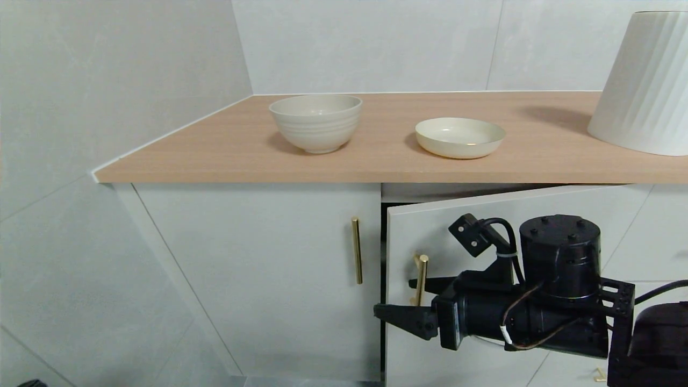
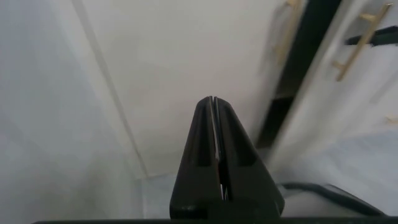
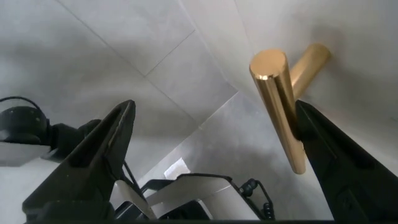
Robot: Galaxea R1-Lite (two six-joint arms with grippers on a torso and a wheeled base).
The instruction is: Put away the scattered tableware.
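The right tool [image 1: 394,296] stood wide open, gripping nothing, astride the upright brass handle [image 1: 422,271] of the ajar cabinet door [image 1: 424,231].

soft, even light
pale shadows fall on the desk [image 1: 215,156] just left of the bowl [image 1: 316,122]; the brass handle [image 1: 357,250] below it glints.
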